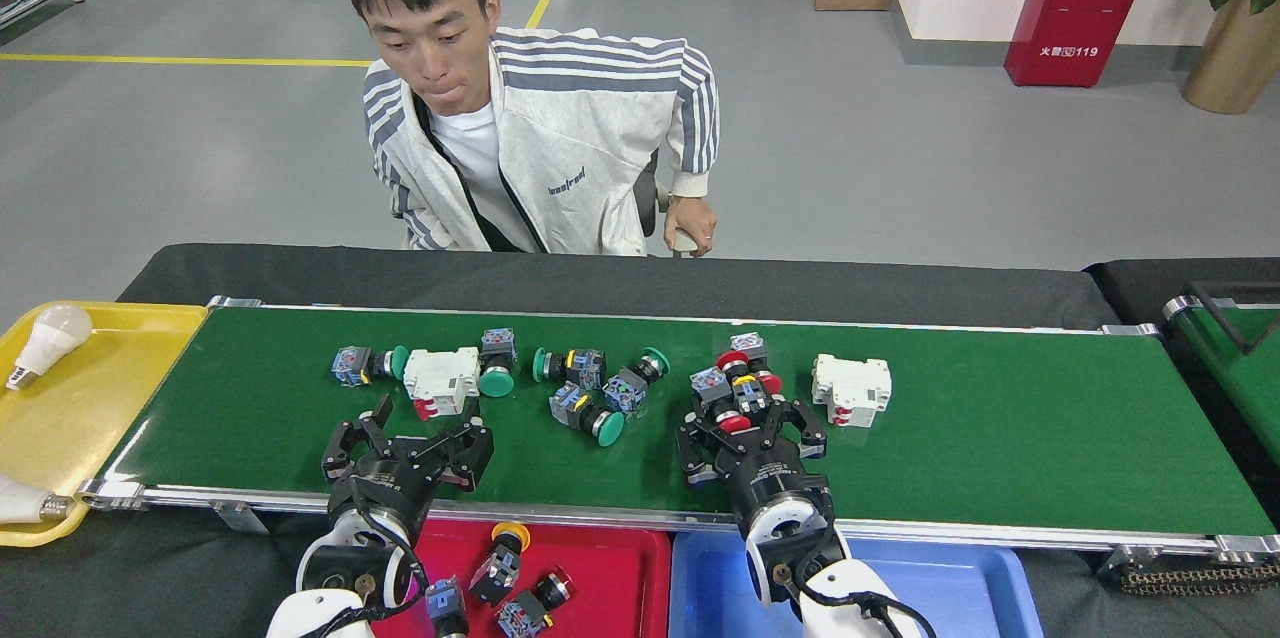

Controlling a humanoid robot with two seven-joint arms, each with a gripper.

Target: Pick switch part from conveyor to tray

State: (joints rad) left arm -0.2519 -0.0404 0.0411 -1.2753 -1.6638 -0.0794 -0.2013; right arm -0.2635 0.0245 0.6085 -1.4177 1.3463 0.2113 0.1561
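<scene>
The conveyor [1000, 438] carries a row of switch parts: green-capped push buttons [590, 413], red-capped ones [735, 383] and two white breakers [440, 380] [851, 388]. My right gripper [752, 430] is closing over the belt. Its fingers [808, 430] stand either side of the nearest red-capped switch part, not yet closed on it. My left gripper [412, 440] is open and empty over the belt's near edge, just in front of the left white breaker. Below the near rail lie a red tray [620, 568] holding several switch parts and a blue tray [710, 583].
A yellow tray [110, 388] with light bulbs [48, 340] sits at the belt's left end. A person [540, 148] sits behind the black table, one hand on a chair. A second green belt [1235, 343] starts at the far right.
</scene>
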